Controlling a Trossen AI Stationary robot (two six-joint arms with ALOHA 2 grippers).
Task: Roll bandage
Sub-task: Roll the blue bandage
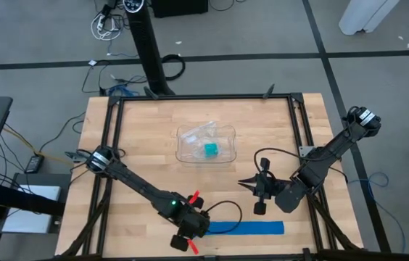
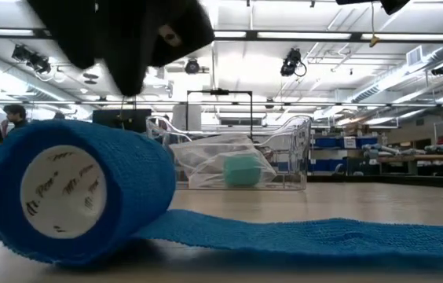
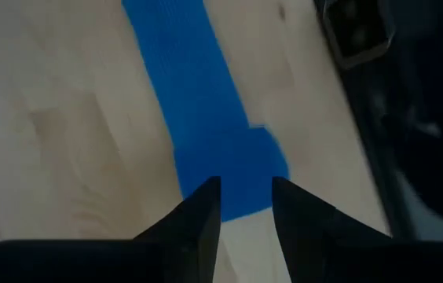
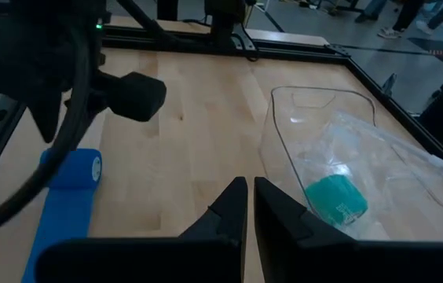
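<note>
Blue bandage (image 2: 80, 192), part-rolled, strip trailing along wooden table (image 1: 146, 138).
Left gripper (image 3: 245, 206): jaws parted, empty, roll just beyond the tips, its core visible. Right gripper (image 4: 249, 203): clenched, empty, bandage well aside.

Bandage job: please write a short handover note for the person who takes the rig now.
Left gripper: fingers open, poised right over the rolled end of the bandage, not gripping it.
Right gripper: shut, empty, waiting mid-table beside the clear tray.
Bandage: near table edge, partly rolled, roll at the left arm's end.
Teal block: in the tray, untouched.
Left to do: roll up the flat strip.
</note>
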